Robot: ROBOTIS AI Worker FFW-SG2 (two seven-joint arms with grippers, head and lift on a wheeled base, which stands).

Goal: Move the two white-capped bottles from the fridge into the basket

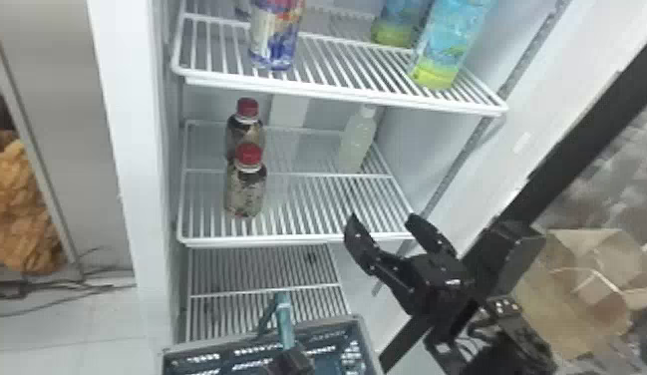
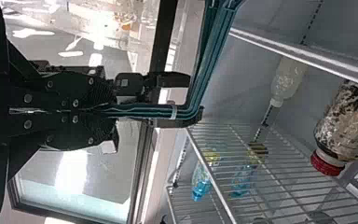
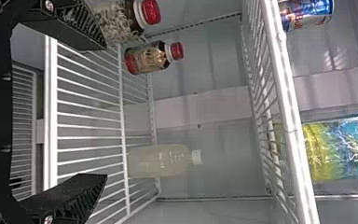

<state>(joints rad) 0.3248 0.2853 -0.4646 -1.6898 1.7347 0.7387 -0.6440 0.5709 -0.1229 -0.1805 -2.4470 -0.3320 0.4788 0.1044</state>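
A pale white-capped bottle point(image 1: 357, 139) stands toward the back right of the fridge's middle shelf; the left wrist view has this bottle point(image 2: 287, 80) too. My right gripper point(image 1: 382, 224) is open at that shelf's front right edge. In the right wrist view nothing is between the fingers of my right gripper point(image 3: 106, 110), and the bottle point(image 3: 161, 161) is farther in. The basket point(image 1: 337, 321) is below, in front of the lower shelves. At its handle is my left gripper point(image 1: 291, 360); in its wrist view, my left gripper point(image 2: 193, 99) is shut on the teal basket handle point(image 2: 214, 51).
Two red-capped bottles point(image 1: 245, 192) stand one behind the other on the middle shelf's left side. The upper shelf point(image 1: 337, 94) holds a can point(image 1: 276, 35) and blue-and-green bottles point(image 1: 449, 45). The fridge's side wall is at the right, with a cardboard box point(image 1: 576, 294) beyond.
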